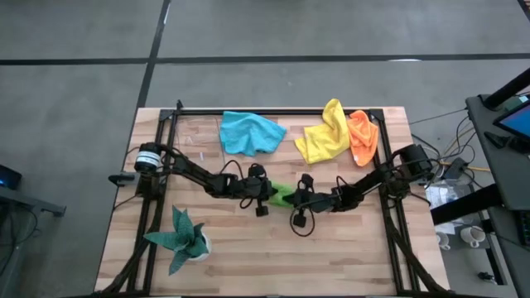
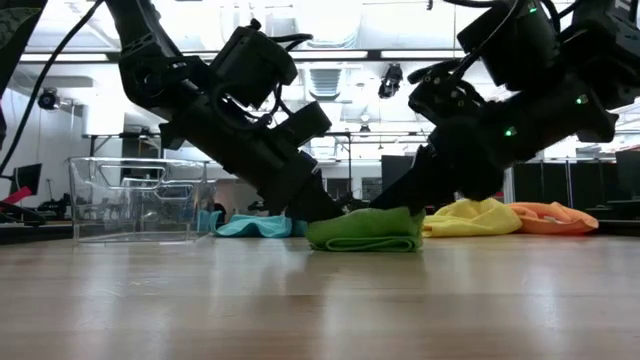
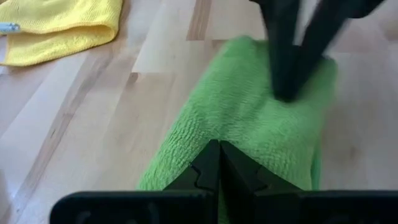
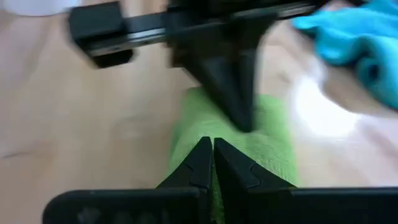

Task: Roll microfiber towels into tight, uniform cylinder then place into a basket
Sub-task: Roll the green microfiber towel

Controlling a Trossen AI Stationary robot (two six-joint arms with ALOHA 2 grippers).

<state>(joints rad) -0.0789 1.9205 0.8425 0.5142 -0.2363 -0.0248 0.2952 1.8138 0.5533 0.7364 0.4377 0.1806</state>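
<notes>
At table centre we see the lime green towel, folded into a low roll, with both arms converging on it and covering most of it from above. The left gripper and the right gripper each press down on the cloth from opposite ends, jaws fully closed, tips together; neither visibly pinches fabric. The blue towel, yellow towel and orange towel lie crumpled along the far edge. The basket stands left in the low view; overhead, its clear walls cannot be made out. A potted plant occupies the near left.
</notes>
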